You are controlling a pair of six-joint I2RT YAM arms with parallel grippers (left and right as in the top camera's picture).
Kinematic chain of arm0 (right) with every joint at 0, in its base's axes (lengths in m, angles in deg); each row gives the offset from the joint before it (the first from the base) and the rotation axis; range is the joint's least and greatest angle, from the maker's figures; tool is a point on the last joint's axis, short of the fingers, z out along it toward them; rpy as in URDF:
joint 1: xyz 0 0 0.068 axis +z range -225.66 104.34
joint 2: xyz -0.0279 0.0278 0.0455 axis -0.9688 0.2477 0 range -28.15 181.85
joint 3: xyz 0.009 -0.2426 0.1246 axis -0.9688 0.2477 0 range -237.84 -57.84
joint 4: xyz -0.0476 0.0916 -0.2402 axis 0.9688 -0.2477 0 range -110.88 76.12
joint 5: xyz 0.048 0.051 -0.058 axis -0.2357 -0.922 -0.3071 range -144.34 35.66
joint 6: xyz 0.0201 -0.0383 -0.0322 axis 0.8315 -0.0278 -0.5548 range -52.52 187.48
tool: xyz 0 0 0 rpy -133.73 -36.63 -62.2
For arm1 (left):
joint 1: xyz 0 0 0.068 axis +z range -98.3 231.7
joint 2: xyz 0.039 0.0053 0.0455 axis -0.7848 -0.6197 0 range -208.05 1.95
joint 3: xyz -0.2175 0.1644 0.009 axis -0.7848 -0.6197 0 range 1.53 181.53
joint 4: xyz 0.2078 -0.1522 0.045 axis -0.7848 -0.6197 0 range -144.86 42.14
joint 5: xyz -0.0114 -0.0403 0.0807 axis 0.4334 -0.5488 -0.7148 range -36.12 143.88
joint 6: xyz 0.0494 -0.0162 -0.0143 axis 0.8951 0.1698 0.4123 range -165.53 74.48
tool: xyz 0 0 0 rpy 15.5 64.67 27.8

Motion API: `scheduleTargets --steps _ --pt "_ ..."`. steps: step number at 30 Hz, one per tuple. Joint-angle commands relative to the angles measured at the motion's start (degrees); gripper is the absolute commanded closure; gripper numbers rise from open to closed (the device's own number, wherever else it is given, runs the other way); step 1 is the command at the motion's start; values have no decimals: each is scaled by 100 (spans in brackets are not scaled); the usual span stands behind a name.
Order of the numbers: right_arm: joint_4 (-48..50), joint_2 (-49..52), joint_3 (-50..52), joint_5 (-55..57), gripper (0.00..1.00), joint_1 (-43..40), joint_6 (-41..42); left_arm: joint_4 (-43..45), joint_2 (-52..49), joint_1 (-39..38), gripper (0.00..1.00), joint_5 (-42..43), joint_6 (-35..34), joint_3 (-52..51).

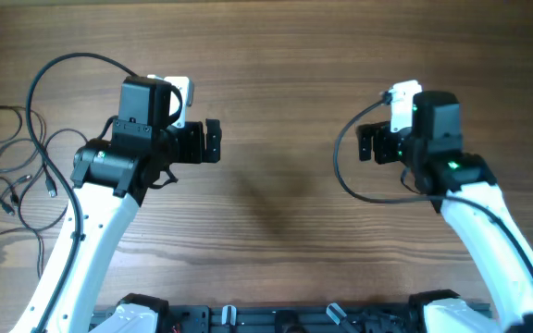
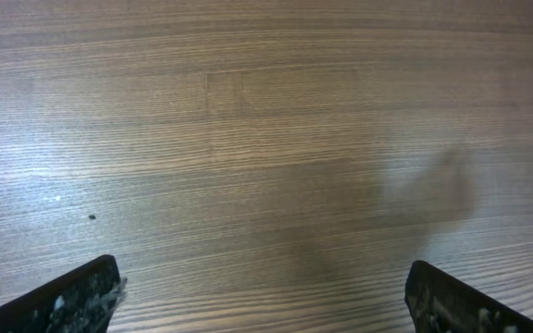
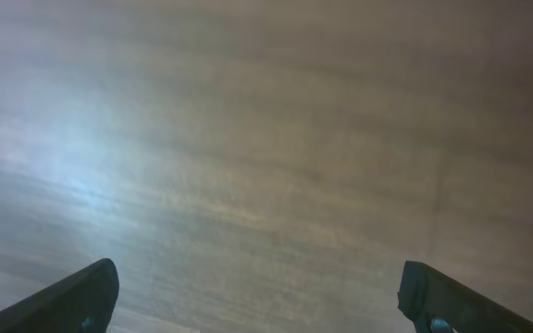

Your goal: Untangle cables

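Overhead: cables (image 1: 14, 190) far left, left tool (image 1: 213, 141) and right tool (image 1: 366, 143) wide-spread, empty.

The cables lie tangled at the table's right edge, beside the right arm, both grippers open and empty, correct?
No: the overhead view shows the cables at the left edge of the table, beside the left arm. The left gripper and right gripper are open and empty.

Thin black cables (image 1: 13, 189) lie loosely tangled at the wooden table's (image 1: 285, 65) left edge.
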Motion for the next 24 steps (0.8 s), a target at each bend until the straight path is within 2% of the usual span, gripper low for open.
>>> scheduleTargets --steps 1,9,24 --pt "0 739 -39 83 0 20 85 -2 42 -9 0 -15 -55 7" --pt "59 1989 -39 83 0 20 83 -2 42 -11 0 -17 -55 7" --pt "59 2006 -39 83 0 20 85 -2 61 -9 0 -17 -55 7"
